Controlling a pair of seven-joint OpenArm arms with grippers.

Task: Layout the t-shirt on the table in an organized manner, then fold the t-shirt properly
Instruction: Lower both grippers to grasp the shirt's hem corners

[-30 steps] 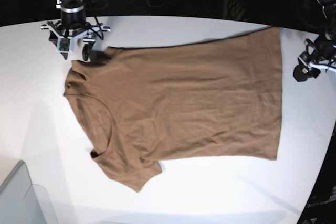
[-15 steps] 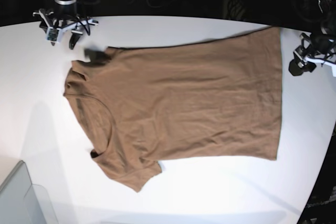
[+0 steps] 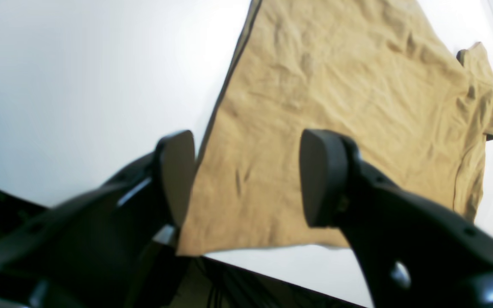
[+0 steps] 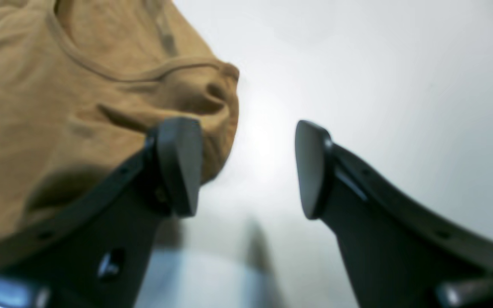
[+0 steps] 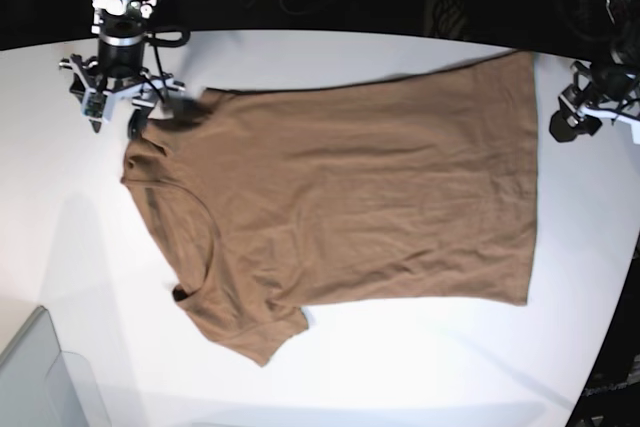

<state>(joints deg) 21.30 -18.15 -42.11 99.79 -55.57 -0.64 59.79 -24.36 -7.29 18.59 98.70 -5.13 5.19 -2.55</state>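
The t-shirt (image 5: 340, 207) lies spread on the table (image 5: 60, 237) untouched, while the right gripper (image 5: 112, 107), jaws apart and empty, has drifted back beside its bunched sleeve, and the left gripper (image 5: 590, 117), also released, hovers off the hem, so smoothing remains.

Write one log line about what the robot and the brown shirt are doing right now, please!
t-shirt: spread on table, unfolded | left pincer: open, off hem corner | right pincer: open, beside bunched sleeve | nothing held

Matt brown cloth t-shirt (image 5: 350, 197) on smooth white table (image 5: 420, 367)
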